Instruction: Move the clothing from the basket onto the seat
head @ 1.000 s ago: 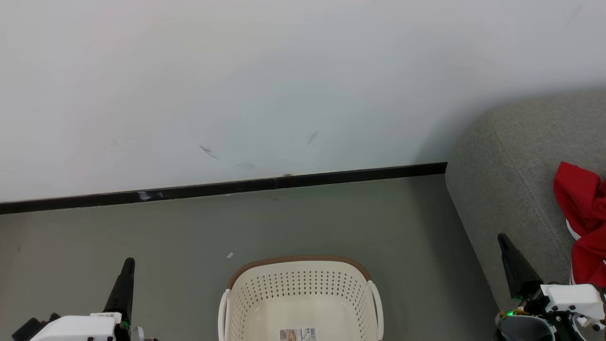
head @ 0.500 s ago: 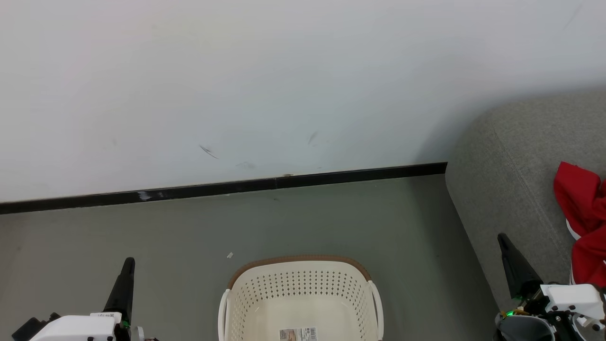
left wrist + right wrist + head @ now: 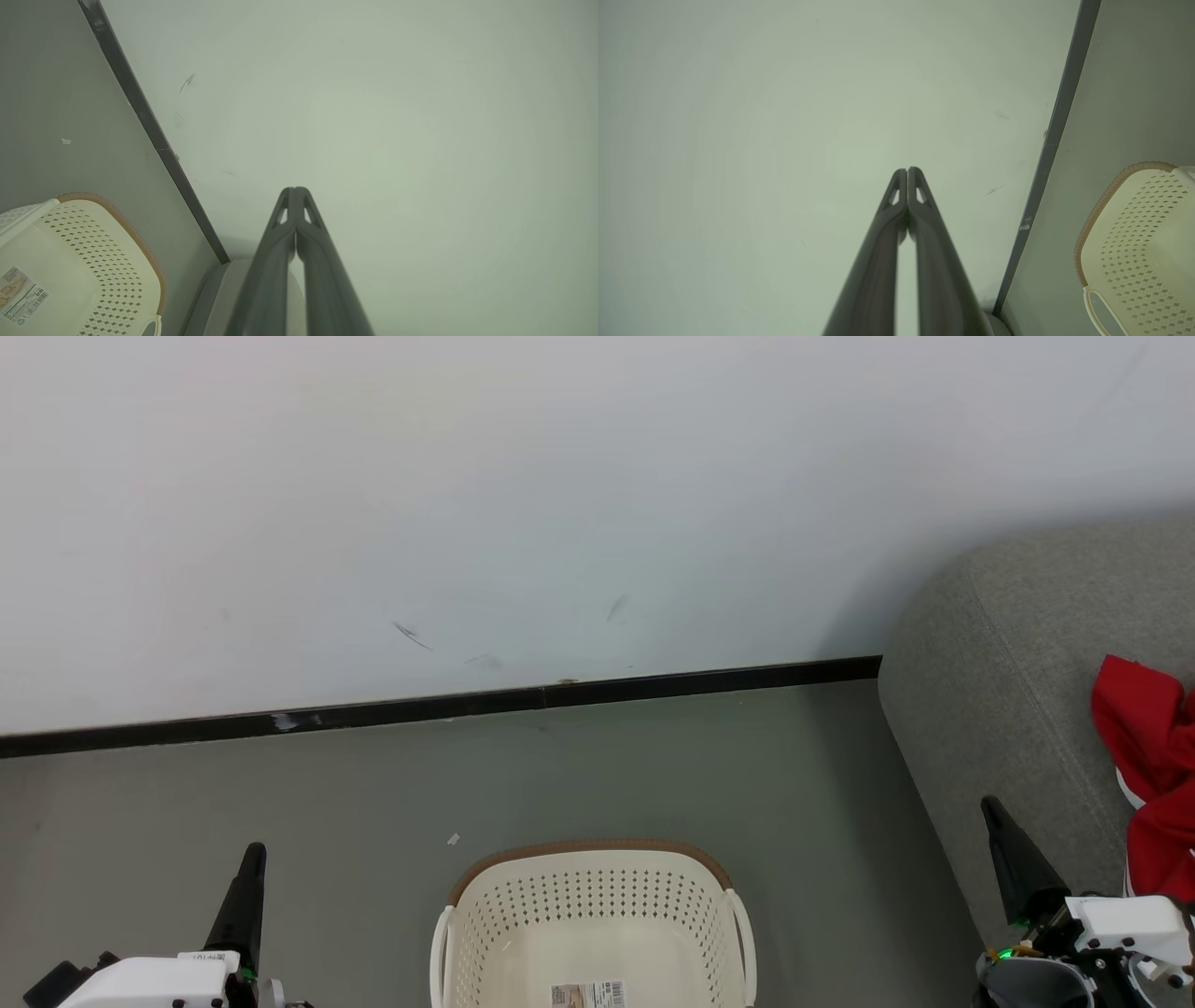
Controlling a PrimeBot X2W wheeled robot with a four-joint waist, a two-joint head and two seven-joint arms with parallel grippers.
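The clothing [image 3: 1153, 775] lies on the seat [image 3: 1018, 663], at the right edge of the head view: a crumpled red heap with a white band showing low on it. It runs out of frame, so I cannot tell whether it is one garment or more. The basket [image 3: 588, 896] stands on the floor [image 3: 280, 803] in front of the robot, well apart from the seat. The part of its inside that shows holds no fabric, just a label [image 3: 588, 995] stuck to the bottom; its near end is cut off by the frame.

Over the last second nothing has changed: heap, basket and both arms sit where they were. Taken with the bare basket, that suggests the moving has not begun, and the robot is at rest rather than mid-reach.

The left claw [image 3: 254, 854] hangs over the floor to the left of the basket, the right claw [image 3: 991, 807] in front of the seat's edge, near the red heap but not touching it. In each wrist view the fingers are pressed together tip to tip with nothing between them.

Counted: one basket, one seat, one red heap, one label, two claws, and one small pale scrap [image 3: 453, 840] on the floor beyond the basket.
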